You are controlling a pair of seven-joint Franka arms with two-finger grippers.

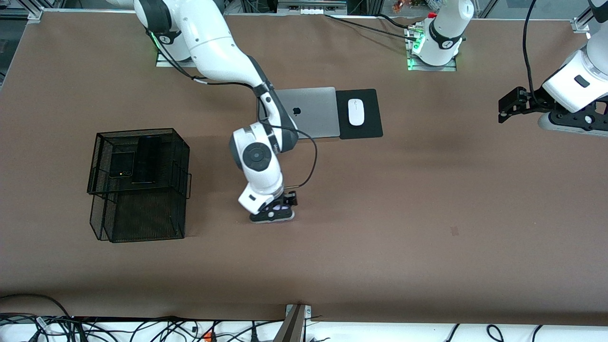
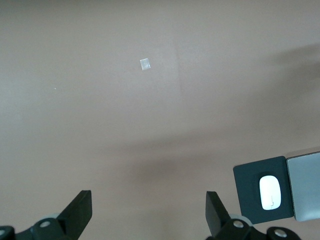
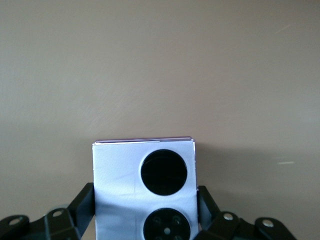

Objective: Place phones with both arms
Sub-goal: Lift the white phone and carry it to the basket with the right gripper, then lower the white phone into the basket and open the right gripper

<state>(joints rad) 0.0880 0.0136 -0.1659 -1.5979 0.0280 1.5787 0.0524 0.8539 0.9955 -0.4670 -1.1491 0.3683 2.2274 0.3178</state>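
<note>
A squarish pale lilac-white phone [image 3: 120,175] with two black circles is held up just over the brown table's middle. My right gripper [image 1: 281,209] [image 3: 145,212] is shut on it, one black finger pressed against each side. A small squarish black phone [image 1: 121,164] and a long black slab phone [image 1: 147,159] lie on the upper tier of a black mesh basket [image 1: 175,190] toward the right arm's end. My left gripper [image 1: 502,110] [image 2: 149,210] hangs open and empty over bare table at the left arm's end, where that arm waits.
A silver laptop [image 1: 313,111] [image 2: 306,186] lies closed near the robots' bases, beside a black pad [image 1: 370,114] with a white mouse [image 1: 356,112] [image 2: 269,192]. A small pale tape square [image 2: 145,64] marks the table under the left gripper.
</note>
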